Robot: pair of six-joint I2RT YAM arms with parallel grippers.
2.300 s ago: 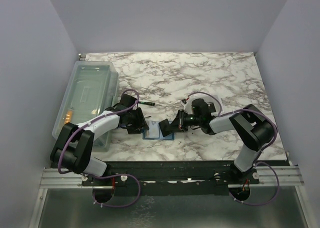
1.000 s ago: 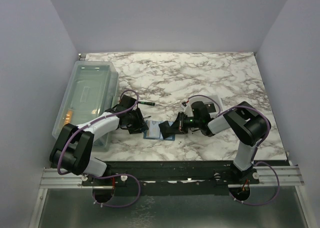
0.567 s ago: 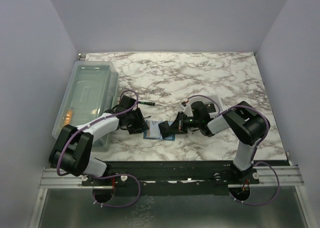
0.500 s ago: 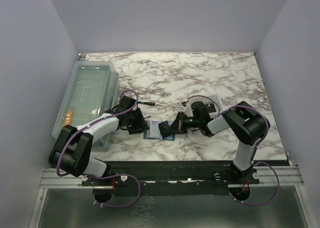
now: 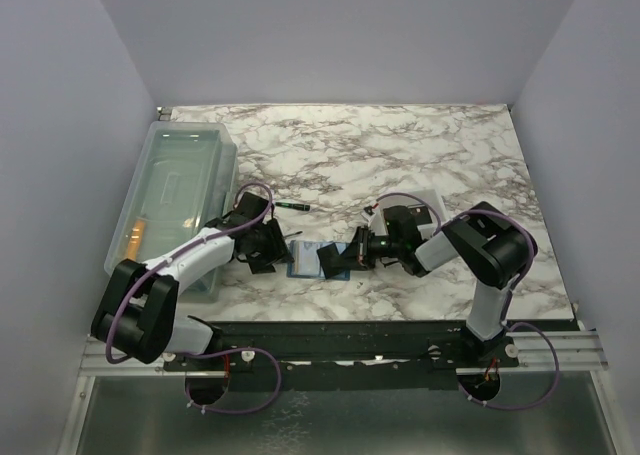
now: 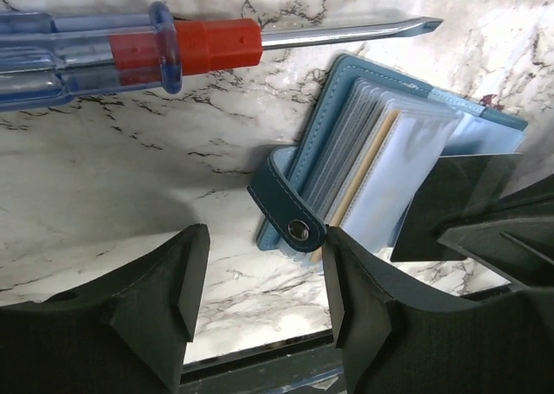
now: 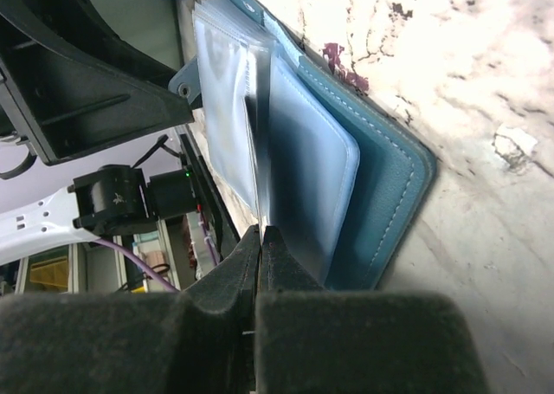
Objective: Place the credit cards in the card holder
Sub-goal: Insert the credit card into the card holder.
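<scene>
Your left gripper (image 6: 264, 247) stands spread, empty, snap tab (image 6: 290, 216) just ahead | right gripper (image 7: 260, 238) closed, tips at clear sleeves (image 7: 229, 91) | card holder (image 6: 325, 143) lies open on table (image 5: 400, 155) between them.

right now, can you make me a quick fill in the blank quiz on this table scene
The screwdriver has a clear blue handle with a ___ collar.
The left gripper has its jaws ___ either side of the card holder's snap tab.
The right gripper has its jaws ___ at the edge of the clear sleeves.

Missing words: red; open; shut
</scene>
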